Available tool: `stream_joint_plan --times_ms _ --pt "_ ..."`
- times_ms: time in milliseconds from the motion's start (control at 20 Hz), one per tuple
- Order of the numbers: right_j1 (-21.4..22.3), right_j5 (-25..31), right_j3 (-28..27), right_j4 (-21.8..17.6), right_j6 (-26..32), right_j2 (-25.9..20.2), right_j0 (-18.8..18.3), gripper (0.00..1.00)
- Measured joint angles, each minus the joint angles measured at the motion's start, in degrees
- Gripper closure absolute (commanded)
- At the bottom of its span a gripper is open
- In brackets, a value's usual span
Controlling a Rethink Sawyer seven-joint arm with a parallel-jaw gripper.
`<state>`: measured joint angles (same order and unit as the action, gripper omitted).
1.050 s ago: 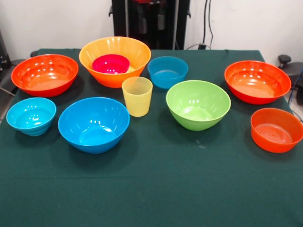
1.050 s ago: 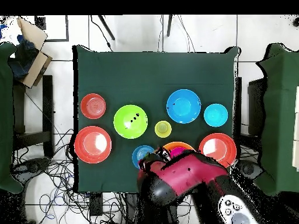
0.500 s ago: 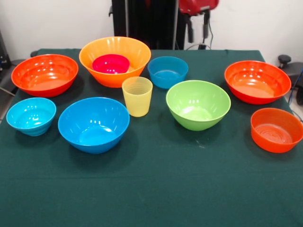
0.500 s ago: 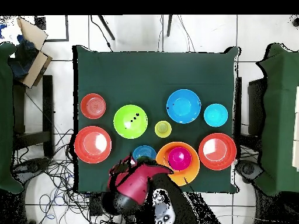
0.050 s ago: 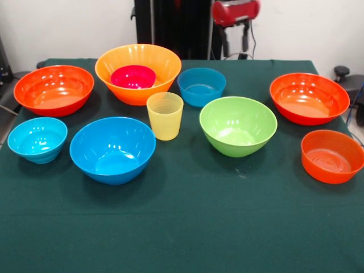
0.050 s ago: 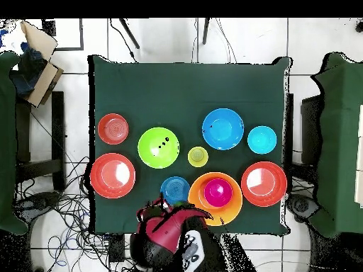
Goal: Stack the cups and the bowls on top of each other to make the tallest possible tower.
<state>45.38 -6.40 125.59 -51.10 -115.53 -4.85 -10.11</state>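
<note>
The tower is a large light-orange bowl with a magenta bowl nested inside it. In front of it stands the pale-yellow cup, upright. Loose bowls surround them: a small blue one, a lime green one, a large blue one and a cyan one. My gripper hangs open and empty above the table's far edge, just behind and right of the small blue bowl. From overhead, the red wrist sits just beyond it.
Two big red-orange bowls sit at either side, one on the left and one on the right. A smaller orange bowl lies near the right edge. The green cloth covers the table.
The arm has swung away from above the orange bowl to the table edge beside the small blue bowl. The gripper moved right in the front view and has lowered slightly.
</note>
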Motion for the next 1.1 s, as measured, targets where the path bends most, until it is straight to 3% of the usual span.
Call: stream_joint_plan --times_ms 250,300,650,1100 --pt "-0.7 -0.3 0.0 1.9 0.0 6.4 0.8 0.00" --pt "-1.0 -0.3 0.0 3.1 0.0 9.4 1.7 0.00" --pt "-3.9 -0.8 -1.3 7.1 0.0 19.6 8.5 0.00" --pt "-4.6 -1.1 -1.3 7.8 0.0 21.7 7.8 0.00"
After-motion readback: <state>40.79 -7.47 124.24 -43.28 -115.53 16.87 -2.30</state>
